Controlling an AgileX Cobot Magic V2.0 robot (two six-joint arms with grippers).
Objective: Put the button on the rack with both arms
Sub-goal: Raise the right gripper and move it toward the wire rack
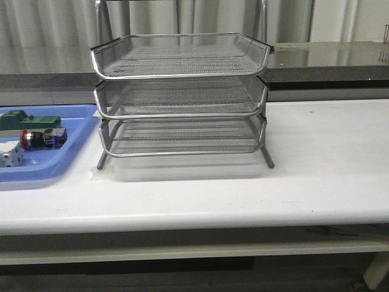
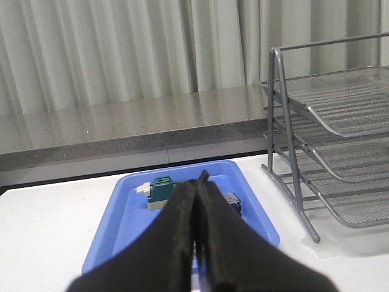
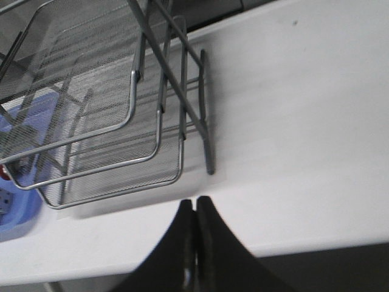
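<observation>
The button [image 1: 40, 139], red head with a blue rear block, lies in the blue tray [image 1: 76, 131] at the table's left in the front view. In the left wrist view only its blue end [image 2: 233, 202] shows past my fingers. The three-tier wire rack [image 1: 182, 97] stands mid-table; it also shows in the left wrist view [image 2: 340, 146] and the right wrist view [image 3: 103, 109]. My left gripper [image 2: 199, 182] is shut and empty, short of the tray. My right gripper [image 3: 195, 204] is shut and empty over the table's front edge, in front of the rack. Neither arm shows in the front view.
A green block [image 1: 27, 120] and a white cube [image 1: 11, 155] share the blue tray. The green block also shows in the left wrist view [image 2: 161, 190]. A grey counter [image 1: 328, 58] and curtains run behind the table.
</observation>
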